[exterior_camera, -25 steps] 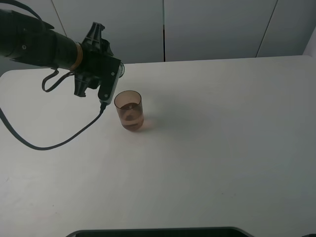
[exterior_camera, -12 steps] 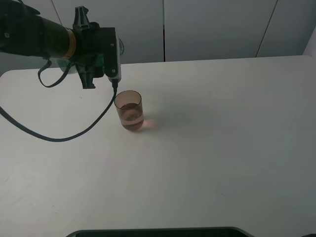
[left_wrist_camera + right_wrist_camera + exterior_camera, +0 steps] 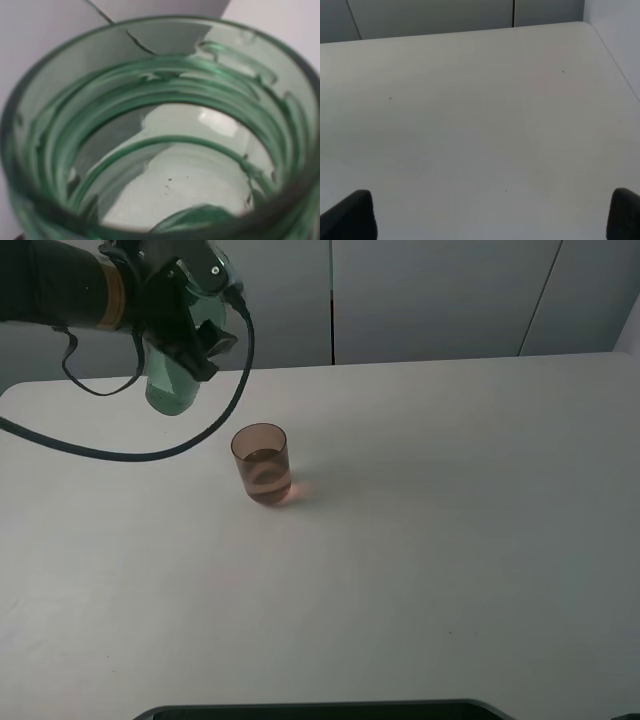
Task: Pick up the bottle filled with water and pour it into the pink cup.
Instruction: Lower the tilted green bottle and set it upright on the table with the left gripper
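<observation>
The green-tinted bottle (image 3: 170,385) hangs in the air at the back left, near upright, base down, above the table (image 3: 450,540). My left gripper (image 3: 192,332) is shut on its upper part. The bottle's ribbed green wall (image 3: 165,85) fills the left wrist view and hides the fingers there. The pink cup (image 3: 262,465) stands upright on the table, to the right of and nearer than the bottle, with liquid in it. My right gripper (image 3: 490,215) shows only in the right wrist view. Its dark fingertips (image 3: 347,215) stand wide apart over bare table, so it is open.
A black cable (image 3: 150,453) loops from the left arm down over the table, left of the cup. Grey wall panels (image 3: 430,295) stand behind the table's far edge. A dark strip (image 3: 320,710) lies along the front edge.
The left arm rose and pulled back to the left, away from the cup. The bottle turned from tipped beside the cup's rim to near upright.
</observation>
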Controlling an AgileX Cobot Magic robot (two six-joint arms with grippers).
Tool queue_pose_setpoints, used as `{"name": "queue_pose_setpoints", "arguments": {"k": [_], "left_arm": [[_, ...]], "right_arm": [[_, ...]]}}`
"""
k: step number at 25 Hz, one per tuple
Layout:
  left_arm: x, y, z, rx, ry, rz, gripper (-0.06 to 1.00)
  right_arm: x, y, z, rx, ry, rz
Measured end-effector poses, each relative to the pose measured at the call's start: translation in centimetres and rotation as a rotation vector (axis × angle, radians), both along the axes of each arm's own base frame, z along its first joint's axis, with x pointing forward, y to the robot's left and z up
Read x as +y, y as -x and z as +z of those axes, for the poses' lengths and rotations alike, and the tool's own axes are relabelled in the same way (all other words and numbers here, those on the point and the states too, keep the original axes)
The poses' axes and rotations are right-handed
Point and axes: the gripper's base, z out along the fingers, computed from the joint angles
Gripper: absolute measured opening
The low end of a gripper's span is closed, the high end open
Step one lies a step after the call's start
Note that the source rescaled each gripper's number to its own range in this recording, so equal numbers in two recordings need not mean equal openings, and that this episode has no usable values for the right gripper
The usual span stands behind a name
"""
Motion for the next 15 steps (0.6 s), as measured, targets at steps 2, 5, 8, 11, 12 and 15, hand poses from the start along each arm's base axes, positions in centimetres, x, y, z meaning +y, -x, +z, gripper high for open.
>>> {"name": "queue_pose_setpoints", "arguments": {"k": [2, 5, 8, 11, 12, 15], "left_arm": [[0.6, -0.4, 0.1, 0.033, 0.061, 0.037, 0.01], [1.2, -0.8, 0.2, 0.066, 0.134, 0.077, 0.01], [1.4, -1.0, 0.4, 0.091, 0.219, 0.084, 0.01], [1.7, -1.3, 0.9, 0.1, 0.323, 0.096, 0.01], [1.8, -1.5, 1.1, 0.1, 0.367, 0.104, 0.01], [2.4, -2.0, 1.7, 0.089, 0.47, 0.139, 0.01]], "right_arm": [[0.0, 0.0, 0.0, 0.0, 0.0, 0.0], [0.0, 0.0, 0.0, 0.0, 0.0, 0.0], [0.0, 0.0, 0.0, 0.0, 0.0, 0.0], [0.0, 0.0, 0.0, 0.0, 0.0, 0.0], [0.0, 0.0, 0.0, 0.0, 0.0, 0.0], [0.0, 0.0, 0.0, 0.0, 0.0, 0.0]]}}
